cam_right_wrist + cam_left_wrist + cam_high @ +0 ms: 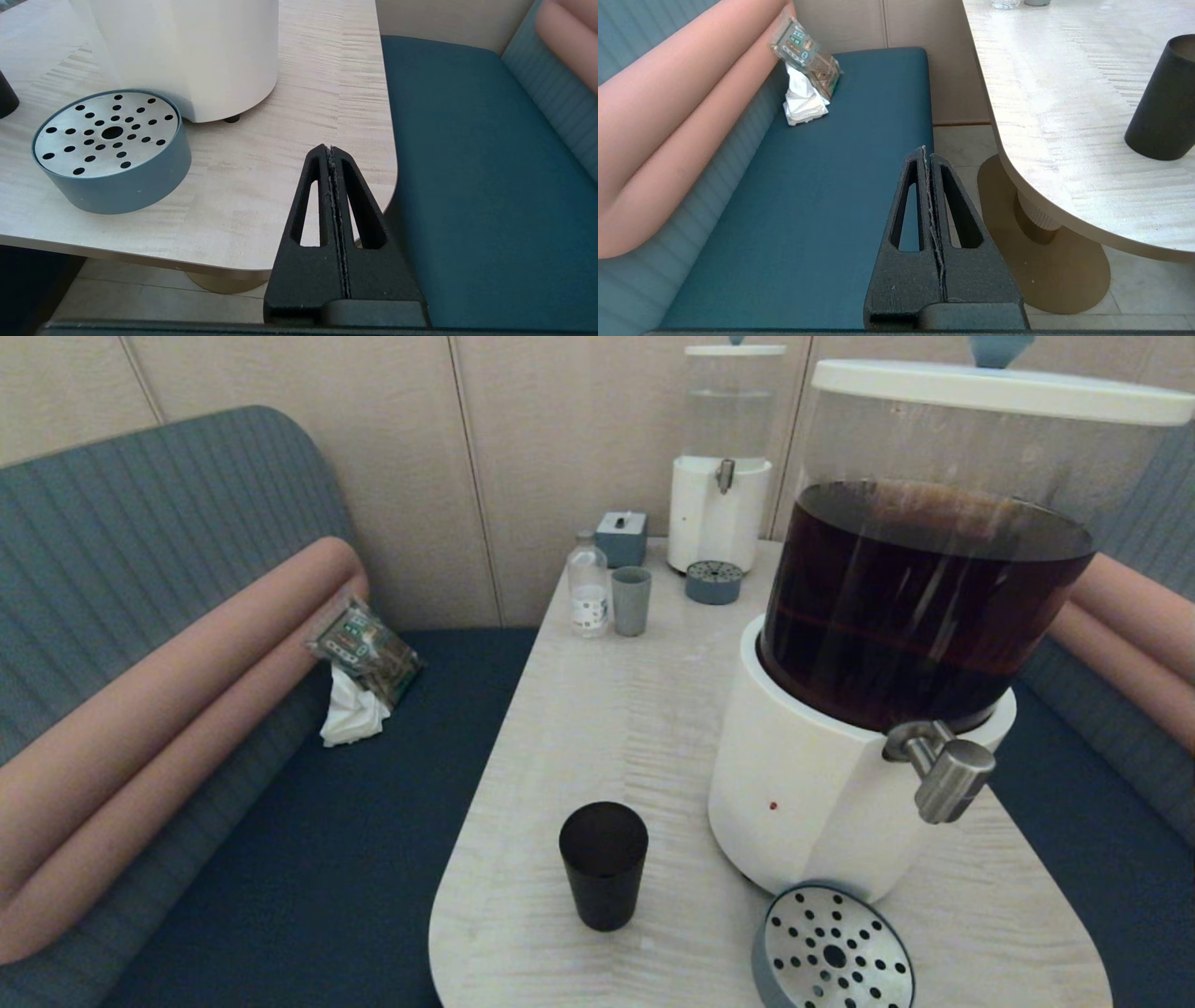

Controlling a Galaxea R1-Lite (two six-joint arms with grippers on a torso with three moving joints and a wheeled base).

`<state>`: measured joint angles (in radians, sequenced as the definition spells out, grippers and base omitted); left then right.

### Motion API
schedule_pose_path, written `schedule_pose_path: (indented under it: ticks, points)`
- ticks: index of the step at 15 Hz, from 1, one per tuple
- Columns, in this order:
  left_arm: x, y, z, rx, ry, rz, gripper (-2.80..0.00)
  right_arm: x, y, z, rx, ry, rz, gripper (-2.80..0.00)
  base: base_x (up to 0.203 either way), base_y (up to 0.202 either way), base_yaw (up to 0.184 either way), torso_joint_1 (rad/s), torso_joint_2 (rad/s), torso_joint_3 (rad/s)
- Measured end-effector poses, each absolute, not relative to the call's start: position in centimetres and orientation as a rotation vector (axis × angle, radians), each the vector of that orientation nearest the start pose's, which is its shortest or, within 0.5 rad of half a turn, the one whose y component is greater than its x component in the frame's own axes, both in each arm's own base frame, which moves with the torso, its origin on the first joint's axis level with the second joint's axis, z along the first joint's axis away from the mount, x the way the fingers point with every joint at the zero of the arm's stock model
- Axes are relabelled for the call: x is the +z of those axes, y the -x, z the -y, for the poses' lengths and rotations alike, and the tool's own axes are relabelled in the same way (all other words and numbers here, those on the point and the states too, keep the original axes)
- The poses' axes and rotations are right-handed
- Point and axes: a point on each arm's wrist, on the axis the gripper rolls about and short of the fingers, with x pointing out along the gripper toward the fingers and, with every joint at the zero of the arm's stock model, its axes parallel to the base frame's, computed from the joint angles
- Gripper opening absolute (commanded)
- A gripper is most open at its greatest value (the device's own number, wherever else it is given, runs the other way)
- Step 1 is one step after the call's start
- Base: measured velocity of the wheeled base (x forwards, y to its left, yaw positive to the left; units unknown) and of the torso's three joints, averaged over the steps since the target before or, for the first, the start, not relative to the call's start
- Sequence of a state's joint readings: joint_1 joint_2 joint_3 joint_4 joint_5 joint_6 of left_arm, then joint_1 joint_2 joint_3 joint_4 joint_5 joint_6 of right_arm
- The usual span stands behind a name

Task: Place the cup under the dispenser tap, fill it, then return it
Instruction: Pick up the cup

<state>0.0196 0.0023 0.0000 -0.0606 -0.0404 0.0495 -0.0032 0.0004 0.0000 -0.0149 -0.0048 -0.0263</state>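
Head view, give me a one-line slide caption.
Black cup stands on the table left of the dark-liquid dispenser, its tap above a perforated drip tray; no arms visible.

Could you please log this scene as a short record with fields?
cup: small matte black tapered tumbler, upright on the pale wood table, left of the dispenser
tap: brushed-steel spigot, drip tray under it
drip tray: round perforated tray at the table's front edge
left end effector: shut, empty, off the table
right end effector: shut, empty

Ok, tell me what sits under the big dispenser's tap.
Below the dispenser tap lies the round perforated drip tray, near the front edge. The cup stands apart, left of the base.
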Motion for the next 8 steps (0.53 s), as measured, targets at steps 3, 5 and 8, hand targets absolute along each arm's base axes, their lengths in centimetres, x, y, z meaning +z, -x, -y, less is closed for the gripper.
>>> schedule_pose_path:
  ticks: [3, 5, 8]
  points:
    - [8.1, 2.3, 0.1, -0.018, -0.070, 0.057, -2.80, 7.7, 2.3, 0.0, -0.008, 0.026, 0.014, -2.80, 0.000, 0.000, 0.000, 0.000, 0.00, 0.000]
    - [8.3, 2.3, 0.2, -0.038, -0.090, 0.053, -2.80, 7.7, 2.3, 0.0, -0.008, 0.026, 0.014, -2.80, 0.000, 0.000, 0.000, 0.000, 0.00, 0.000]
    - [12.6, 3.3, 0.4, -0.149, -0.042, 0.142, -2.80, 7.7, 2.3, 0.0, -0.008, 0.026, 0.014, -2.80, 0.000, 0.000, 0.000, 0.000, 0.00, 0.000]
